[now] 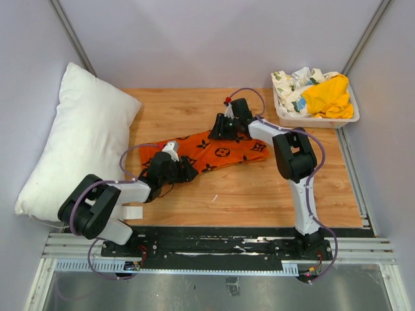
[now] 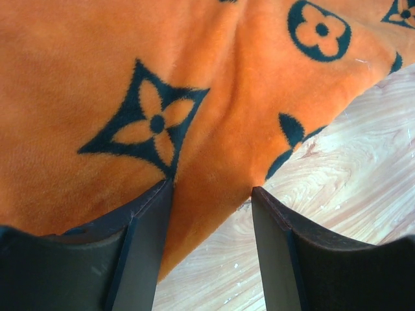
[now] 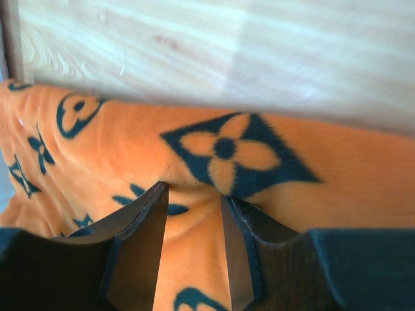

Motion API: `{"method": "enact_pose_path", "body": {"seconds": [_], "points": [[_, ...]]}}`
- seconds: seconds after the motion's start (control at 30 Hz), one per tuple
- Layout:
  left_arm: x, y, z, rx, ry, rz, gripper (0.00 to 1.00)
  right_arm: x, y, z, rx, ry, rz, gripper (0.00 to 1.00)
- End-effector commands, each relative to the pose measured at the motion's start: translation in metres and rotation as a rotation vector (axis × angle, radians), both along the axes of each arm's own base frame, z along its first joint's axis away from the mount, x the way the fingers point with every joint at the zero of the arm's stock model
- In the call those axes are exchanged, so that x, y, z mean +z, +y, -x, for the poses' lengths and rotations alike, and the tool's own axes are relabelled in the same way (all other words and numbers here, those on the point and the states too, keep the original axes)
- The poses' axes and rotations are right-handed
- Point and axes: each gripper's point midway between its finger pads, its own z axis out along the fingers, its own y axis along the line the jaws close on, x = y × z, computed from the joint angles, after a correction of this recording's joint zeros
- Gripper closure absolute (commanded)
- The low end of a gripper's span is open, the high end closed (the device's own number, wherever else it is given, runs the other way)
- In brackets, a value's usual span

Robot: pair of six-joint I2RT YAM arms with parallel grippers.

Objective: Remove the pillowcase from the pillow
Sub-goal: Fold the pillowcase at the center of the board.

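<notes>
Fingers (image 2: pixel 139 259) of the left gripper (image 1: pixel 170 162) stand partly apart over the near edge of the pillowcase (image 1: pixel 220 152). Flat orange fabric and bare wood show in the gap, so nothing is clamped. Fingers (image 3: pixel 139 253) of the right gripper (image 1: pixel 224 126) stand a narrower gap apart at the far edge of the same cloth, with a shallow ridge of fabric between them. Whether they pinch it cannot be told.

The pillowcase lies spread and flattened across the middle of the wooden surface (image 1: pixel 259 194). The pillow (image 1: pixel 74 146), bare and white, leans against the left wall, right beside the case's left end.

Judged from this layout, the separation is complete. What remains appears to be letting go of any fabric held and lifting both arms clear.

A white bin (image 1: pixel 316 121) at the far right corner holds a yellow cloth (image 1: pixel 329 96) and a white floral cloth (image 1: pixel 292 83), away from both arms. Nothing blocks a retreat. The one hazard is plush fabric snagging on a finger and being dragged along.
</notes>
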Motion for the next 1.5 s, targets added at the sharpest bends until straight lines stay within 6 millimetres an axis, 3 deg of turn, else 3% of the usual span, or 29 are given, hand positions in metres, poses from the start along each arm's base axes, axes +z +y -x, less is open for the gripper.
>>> {"method": "enact_pose_path", "body": {"seconds": [0.0,0.13,0.23,0.33,0.4,0.53,0.63,0.77,0.87,0.97,1.07,1.2,1.3,1.47], "points": [[-0.029,0.016,0.019,0.028,0.07,-0.047,0.42,-0.012,-0.067,-0.058,-0.166,-0.013,0.055,0.59],[-0.043,0.023,0.028,0.037,0.108,-0.077,0.43,0.006,-0.101,-0.086,-0.226,-0.065,0.055,0.56],[-0.039,0.023,0.026,0.034,0.099,-0.084,0.42,0.024,-0.117,-0.095,-0.243,-0.1,0.053,0.55],[-0.011,0.016,0.009,0.013,0.03,-0.087,0.36,0.05,-0.122,-0.092,-0.235,-0.147,0.026,0.51],[0.025,0.009,-0.012,0.007,-0.048,-0.092,0.29,0.083,-0.12,-0.084,-0.223,-0.213,0.004,0.47],[0.085,0.006,-0.041,0.014,-0.157,-0.097,0.12,0.124,-0.111,-0.055,-0.193,-0.279,-0.035,0.43],[0.106,0.012,-0.049,0.02,-0.177,-0.077,0.09,0.133,-0.097,-0.028,-0.165,-0.274,-0.078,0.43],[0.092,0.037,-0.055,0.076,-0.129,-0.039,0.09,0.114,-0.063,0.009,-0.086,-0.224,-0.124,0.43],[0.068,0.058,-0.055,0.134,-0.078,0.022,0.09,0.082,-0.042,0.029,-0.03,-0.145,-0.145,0.43],[0.045,0.078,-0.054,0.195,-0.024,0.067,0.09,0.051,-0.041,0.036,-0.035,-0.042,-0.229,0.43],[0.024,0.101,-0.05,0.262,0.027,0.075,0.09,0.02,-0.065,0.036,-0.098,0.031,-0.244,0.44],[0.012,0.133,-0.047,0.357,0.067,0.073,0.09,-0.001,-0.111,0.037,-0.209,0.057,-0.192,0.42],[0.023,0.143,-0.049,0.375,0.037,0.082,0.09,-0.014,-0.151,0.037,-0.32,0.085,-0.164,0.39],[0.057,0.144,-0.062,0.37,-0.006,0.084,0.07,-0.04,-0.196,0.047,-0.466,0.153,-0.1,0.37]]}}
